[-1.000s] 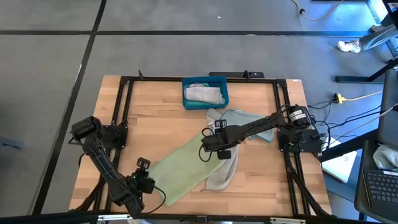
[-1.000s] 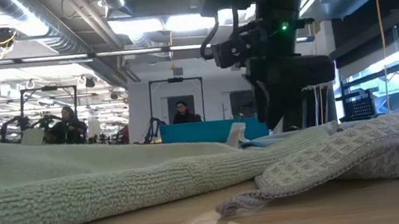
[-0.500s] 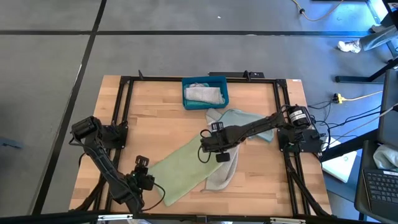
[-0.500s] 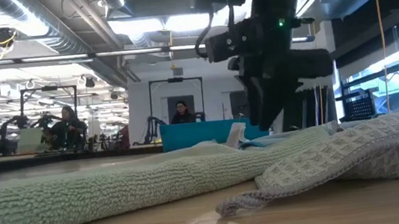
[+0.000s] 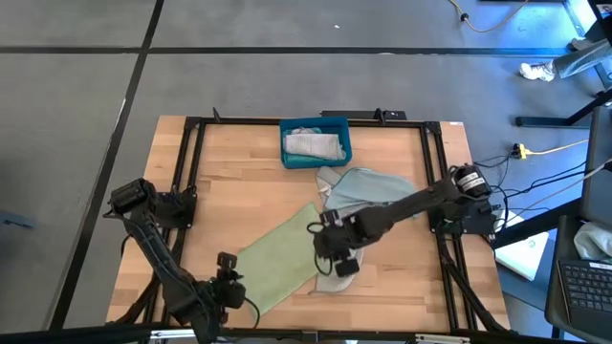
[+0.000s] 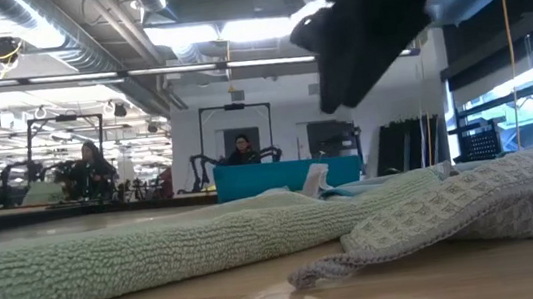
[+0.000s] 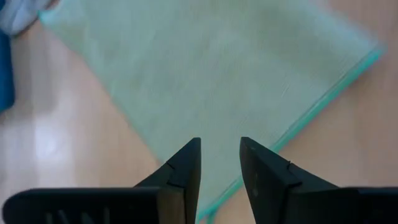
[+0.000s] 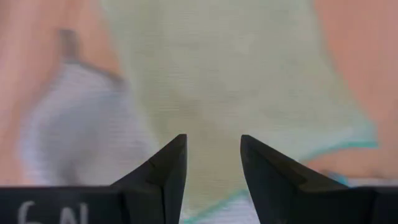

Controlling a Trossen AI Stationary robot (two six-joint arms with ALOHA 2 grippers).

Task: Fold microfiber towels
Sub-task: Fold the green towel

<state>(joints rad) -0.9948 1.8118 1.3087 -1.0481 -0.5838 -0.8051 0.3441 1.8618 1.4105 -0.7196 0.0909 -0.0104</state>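
Note:
A pale green towel (image 5: 277, 258) lies spread flat and slantwise on the table's near half; the low view shows it as a long ridge (image 6: 108, 263). Next to its right edge lies a crumpled grey towel (image 5: 325, 284), and a pale blue towel (image 5: 373, 183) lies behind that. My left gripper (image 5: 232, 287) hovers open over the green towel's near left end (image 7: 211, 68), by its teal hem. My right gripper (image 5: 344, 266) hovers open where green towel (image 8: 230, 81) and grey towel (image 8: 74, 124) meet. Neither touches cloth.
A teal-blue bin (image 5: 316, 124) with a folded grey cloth in it stands at the far middle of the table. Black frame rails (image 5: 191, 172) run along the table's sides. Bare wood shows at the table's far left. People sit in the room beyond.
The green towel's near left end, raised a second ago, has dropped flat onto the table. My left gripper has drawn a little up and toward the near edge. My right gripper has risen and swung toward the near edge, from the towel's far right part to the grey towel.

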